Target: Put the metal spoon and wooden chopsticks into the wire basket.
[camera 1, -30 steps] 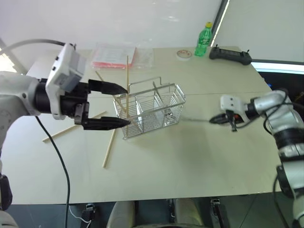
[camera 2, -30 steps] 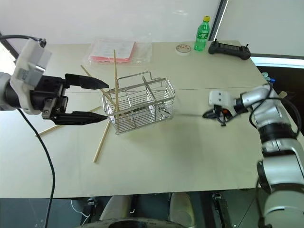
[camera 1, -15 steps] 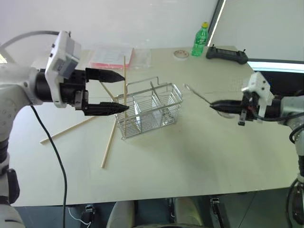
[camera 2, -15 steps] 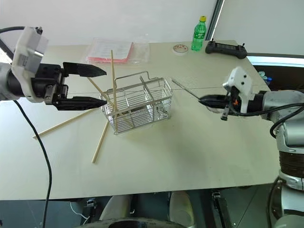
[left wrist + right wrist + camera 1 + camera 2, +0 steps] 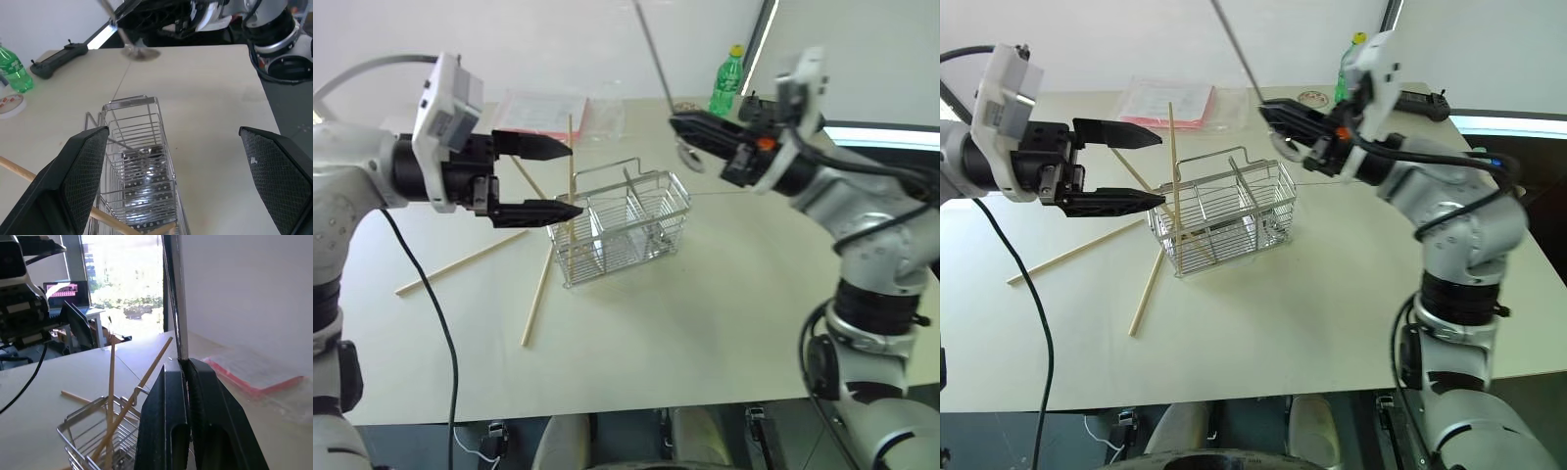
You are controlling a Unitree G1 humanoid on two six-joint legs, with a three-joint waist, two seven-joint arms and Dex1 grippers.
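Above and just right of the wire basket (image 5: 625, 227), the right pincer (image 5: 683, 127) clamps the metal spoon (image 5: 658, 67), handle up, bowl down; left pincer (image 5: 570, 180) gapes wide.

The rectangular silver wire-grid basket (image 5: 622, 227) has open compartments toward its right end. Two thin tan wooden chopsticks (image 5: 571, 176) stand in its left end, obstructing entry there. The raised wire handle (image 5: 617, 168) stands along the back long side. The beige table (image 5: 724, 304) right of the basket is unobstructed.
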